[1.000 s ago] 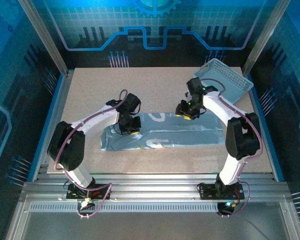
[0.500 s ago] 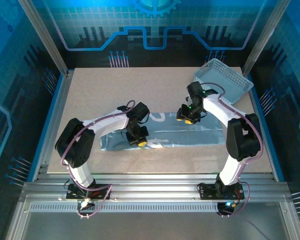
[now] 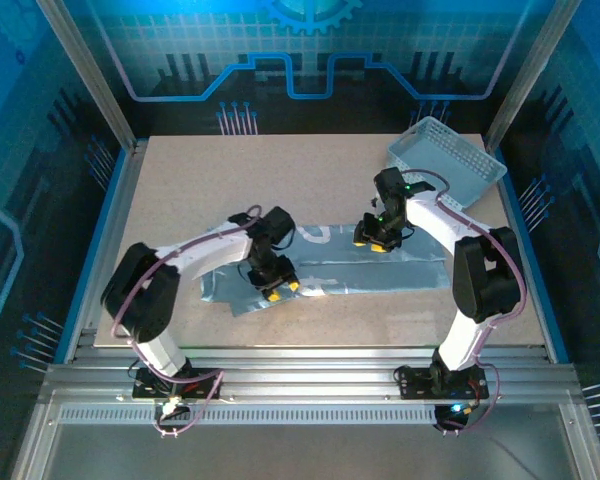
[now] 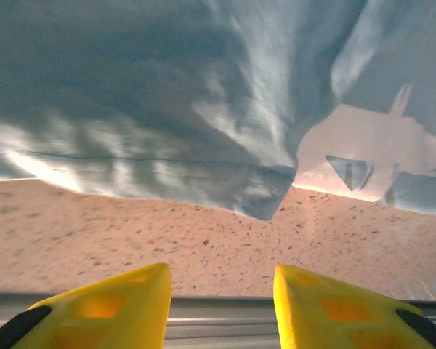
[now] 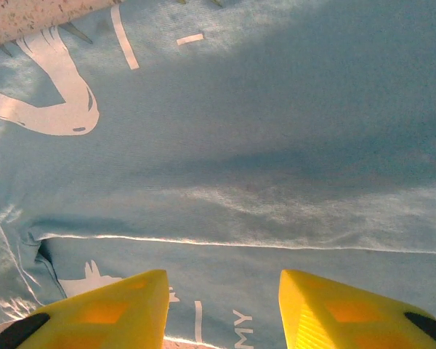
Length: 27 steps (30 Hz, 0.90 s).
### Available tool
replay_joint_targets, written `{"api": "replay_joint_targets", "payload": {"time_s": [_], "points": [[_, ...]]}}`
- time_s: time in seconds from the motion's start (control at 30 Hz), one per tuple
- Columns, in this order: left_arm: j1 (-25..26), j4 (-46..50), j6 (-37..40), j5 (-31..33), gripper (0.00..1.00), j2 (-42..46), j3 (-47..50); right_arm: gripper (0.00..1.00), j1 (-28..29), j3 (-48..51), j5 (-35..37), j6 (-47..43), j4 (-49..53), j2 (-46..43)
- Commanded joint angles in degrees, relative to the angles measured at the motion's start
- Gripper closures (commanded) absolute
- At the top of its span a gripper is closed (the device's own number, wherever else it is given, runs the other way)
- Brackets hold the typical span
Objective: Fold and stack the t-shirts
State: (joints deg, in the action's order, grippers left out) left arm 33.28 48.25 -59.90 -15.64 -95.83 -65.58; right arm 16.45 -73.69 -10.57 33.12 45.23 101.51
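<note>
Your t-shirt (image 3: 380, 272) is lying as a long, flattish band across the middle of the surface (image 3: 230, 180), running left to right between the two arms. It's pale grey-blue with white lettering (image 5: 54, 102) facing up. The left end looks a bit rumpled, with a flap of cloth angling toward the near edge.

Your left pincer (image 3: 280, 289) is down at the near edge of that band, left of centre. From the left wrist camera, the yellow fingers (image 4: 116, 302) stand apart with nothing between them – so it's open, gripping nothing. Just ahead of the tips there's a folded, wrinkled corner of the shirt (image 4: 167, 109) resting on the speckled surface (image 4: 131, 233).

Your right pincer (image 3: 378, 243) sits over the far edge of the shirt, right of centre. In the right wrist view its fingers (image 5: 109, 309) are spread too, with flat cloth (image 5: 276, 145) under them and a fold line crossing just ahead of the tips – open as well, nothing pinched. I can't tell whether the tips actually touch the fabric.

The white lattice basket (image 3: 447, 160) is off in the far right corner, tilted, well apart from the shirt
</note>
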Motion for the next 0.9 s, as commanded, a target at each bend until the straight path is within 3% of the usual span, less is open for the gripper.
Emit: {"api": "replay_joint_targets", "payload": {"time_s": [0.0, 0.13, 0.33, 0.43, 0.87], "points": [[-7.8, 3.1, 5.4, 3.9, 0.66, 6.4, 2.9, 0.54, 0.1, 0.3, -1.2, -1.0, -1.5, -2.8], [-16.4, 4.1, 18.9, 10.6, 0.75, 8.6, 6.0, 0.54, 0.6, 0.9, -5.8, -2.3, -4.5, -3.3], [-23.4, -6.5, 35.5, 13.0, 0.68, 8.4, 11.1, 0.49, 2.9, 1.2, -14.4, -2.8, -9.6, -2.6], [-24.7, -11.4, 37.5, 10.1, 0.66, 7.4, 12.1, 0.49, 3.4, 2.1, -16.8, 0.0, -11.3, -0.9], [-24.6, -11.9, 41.5, 13.5, 0.68, 1.9, 11.0, 0.5, 3.8, 3.1, -15.1, 3.2, -12.1, 1.8]]}}
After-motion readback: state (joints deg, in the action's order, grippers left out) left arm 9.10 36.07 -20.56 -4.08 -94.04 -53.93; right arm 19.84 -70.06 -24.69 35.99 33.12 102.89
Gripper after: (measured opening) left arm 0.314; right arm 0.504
